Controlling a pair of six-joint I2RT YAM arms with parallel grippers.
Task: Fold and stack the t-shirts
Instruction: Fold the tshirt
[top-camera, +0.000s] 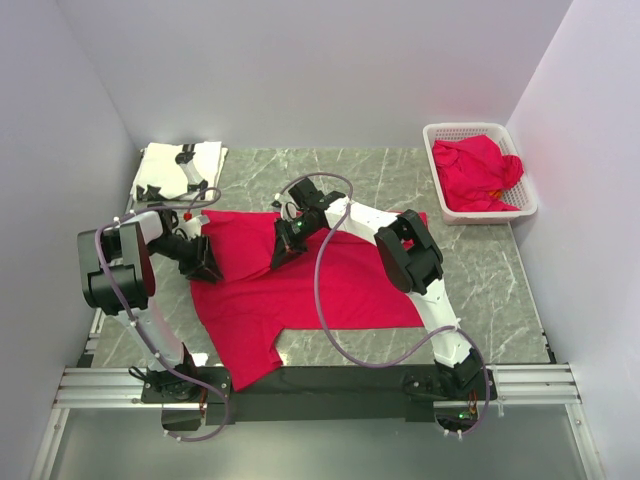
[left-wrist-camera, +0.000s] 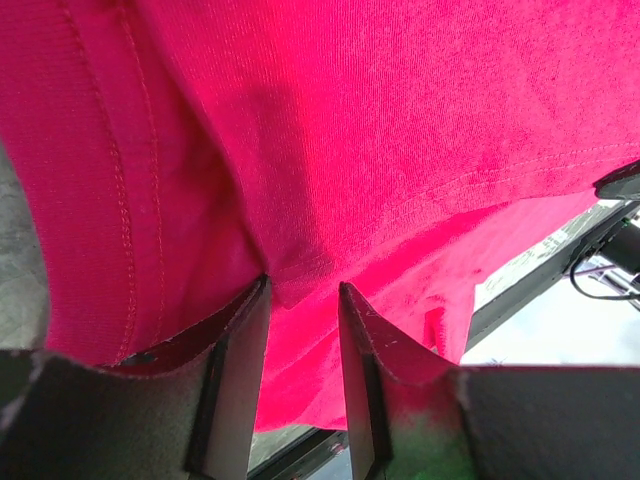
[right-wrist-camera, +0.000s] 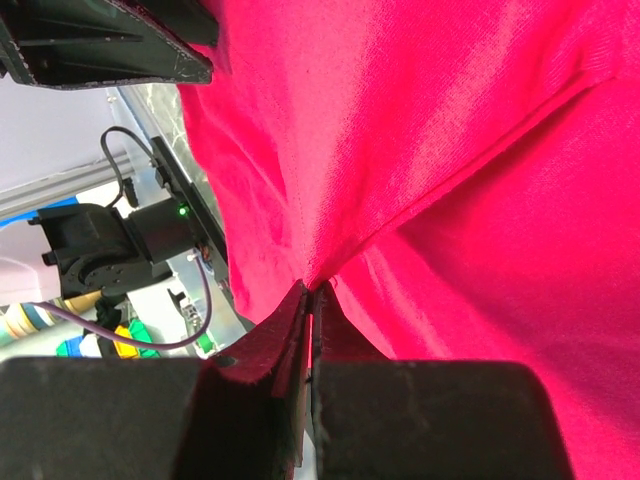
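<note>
A bright red t-shirt (top-camera: 330, 285) lies spread on the marble table, its upper left part lifted into a fold. My right gripper (top-camera: 283, 250) is over that fold; in the right wrist view it (right-wrist-camera: 312, 288) is shut on a pinched ridge of the red cloth (right-wrist-camera: 420, 150). My left gripper (top-camera: 207, 265) is at the shirt's left edge. In the left wrist view its jaws (left-wrist-camera: 303, 285) stand apart, with a fold of red cloth (left-wrist-camera: 380, 130) draped at their tips. A folded white t-shirt with a black print (top-camera: 178, 168) lies at the back left.
A white lattice basket (top-camera: 522, 205) at the back right holds more crumpled red t-shirts (top-camera: 478, 172). The grey walls stand close on the left, right and back. The metal rail (top-camera: 320, 385) with the arm bases runs along the near edge.
</note>
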